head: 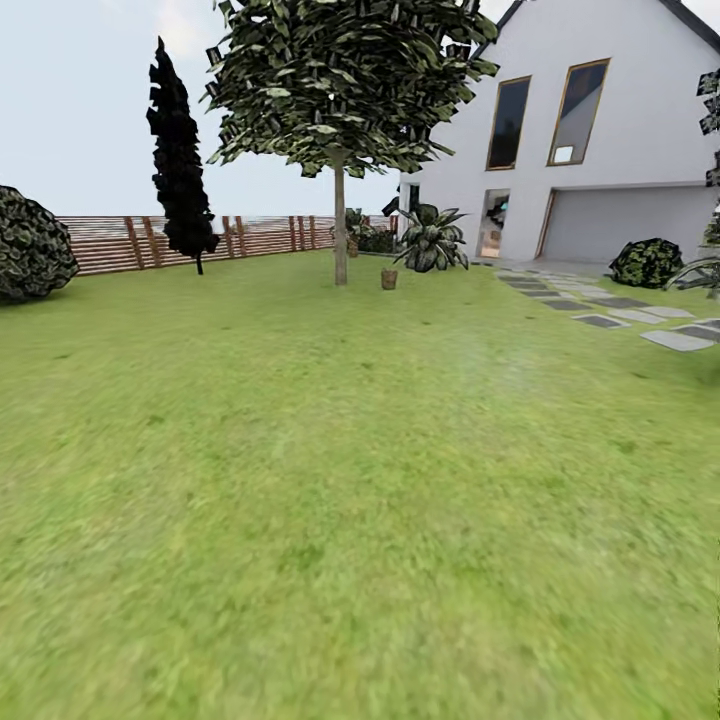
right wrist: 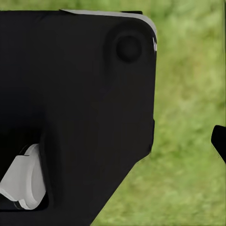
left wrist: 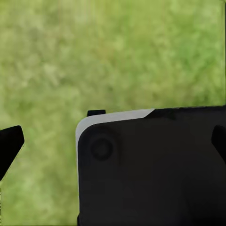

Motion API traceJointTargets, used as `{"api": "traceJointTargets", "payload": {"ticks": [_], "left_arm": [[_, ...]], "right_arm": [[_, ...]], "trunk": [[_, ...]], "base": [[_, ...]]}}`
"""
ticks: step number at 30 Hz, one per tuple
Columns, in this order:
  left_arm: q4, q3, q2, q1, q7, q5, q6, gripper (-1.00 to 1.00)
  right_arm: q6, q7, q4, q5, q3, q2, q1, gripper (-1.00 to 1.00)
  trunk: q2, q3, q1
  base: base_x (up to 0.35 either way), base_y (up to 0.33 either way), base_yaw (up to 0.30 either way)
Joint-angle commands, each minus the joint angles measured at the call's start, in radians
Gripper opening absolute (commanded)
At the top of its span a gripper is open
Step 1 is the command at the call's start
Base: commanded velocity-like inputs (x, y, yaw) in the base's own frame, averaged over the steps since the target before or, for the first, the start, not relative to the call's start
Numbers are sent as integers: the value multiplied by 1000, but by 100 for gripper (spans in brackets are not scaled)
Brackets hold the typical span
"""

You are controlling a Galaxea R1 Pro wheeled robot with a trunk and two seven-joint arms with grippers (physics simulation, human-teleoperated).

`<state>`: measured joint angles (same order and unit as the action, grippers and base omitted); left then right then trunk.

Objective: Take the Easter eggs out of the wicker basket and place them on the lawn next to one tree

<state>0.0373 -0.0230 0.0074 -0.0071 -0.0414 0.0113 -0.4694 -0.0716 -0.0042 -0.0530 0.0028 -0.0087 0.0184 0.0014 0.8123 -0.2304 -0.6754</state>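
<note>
Brown wicker basket [head: 389, 279] far off on lawn [head: 330, 480] just beside tree [head: 340, 215], contents too small to tell, both jaws open and empty.

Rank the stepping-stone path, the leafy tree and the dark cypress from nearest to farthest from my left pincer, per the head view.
1. Stepping-stone path, right side.
2. Leafy tree, mid lawn.
3. Dark cypress, left, by the fence.

One tree [head: 340, 120], one cypress [head: 180, 160], one wicker basket [head: 389, 279], one house [head: 600, 130]
</note>
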Motion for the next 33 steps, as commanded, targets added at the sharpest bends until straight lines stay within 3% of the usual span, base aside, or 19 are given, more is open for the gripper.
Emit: {"api": "traceJointTargets", "payload": {"ticks": [1,19,33], "left_arm": [[-1,-2,0,-1,-2,1,-3,100],[-1,-2,0,-1,-2,1,-3,100],[0,-2,0,-1,-2,1,-3,100]], "right_arm": [[-2,0,-1,0,-1,0,0,100],[-2,0,-1,0,-1,0,0,100],[-2,0,0,0,0,1,0,100]], "trunk": [[1,-1,-1],[1,0,-1],[1,4,-1]], "base": [[334,0,-179],[329,0,-32],[314,0,-117]]}}
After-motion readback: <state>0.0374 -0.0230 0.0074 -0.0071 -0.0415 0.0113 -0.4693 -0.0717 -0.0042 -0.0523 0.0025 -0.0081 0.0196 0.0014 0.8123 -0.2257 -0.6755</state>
